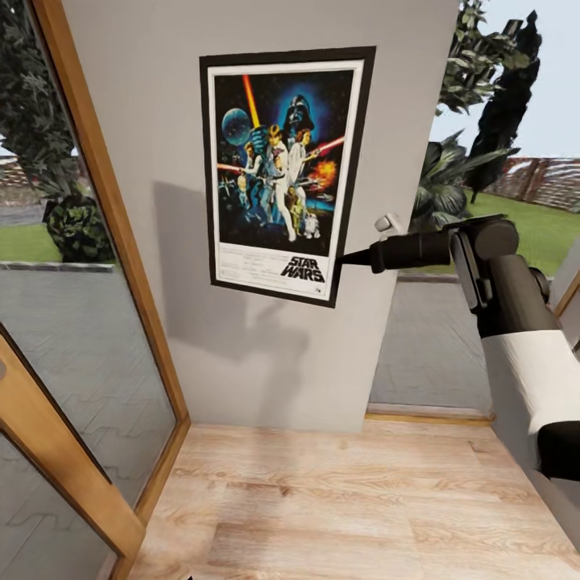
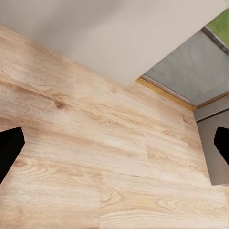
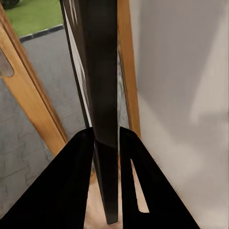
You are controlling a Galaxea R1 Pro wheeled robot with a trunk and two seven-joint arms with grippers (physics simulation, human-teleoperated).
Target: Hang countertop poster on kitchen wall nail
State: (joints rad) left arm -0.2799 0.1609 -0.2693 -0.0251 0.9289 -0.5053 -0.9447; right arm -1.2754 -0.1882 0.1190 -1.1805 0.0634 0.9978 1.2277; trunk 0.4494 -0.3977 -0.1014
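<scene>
The Star Wars poster (image 1: pixel 286 173), black-framed with a white border, is held upright against a light-grey wall panel (image 1: pixel 242 346), slightly tilted. My right gripper (image 1: pixel 348 258) reaches in from the right and is shut on the poster's lower right edge. In the right wrist view the frame edge (image 3: pixel 102 95) runs between the two dark fingers (image 3: pixel 71 181), pinched tight. My left gripper (image 2: pixel 114 148) hangs over the wooden floor with its fingertips (image 2: pixel 9 148) far apart, open and empty. No nail shows on the panel; the poster covers the spot behind it. The countertop is out of view.
Glass panes in light wooden frames (image 1: pixel 97 209) flank the wall panel on the left. Another glass pane (image 1: pixel 435 338) is on the right, with garden plants beyond. Light wood flooring (image 1: pixel 322 499) spreads below the wall.
</scene>
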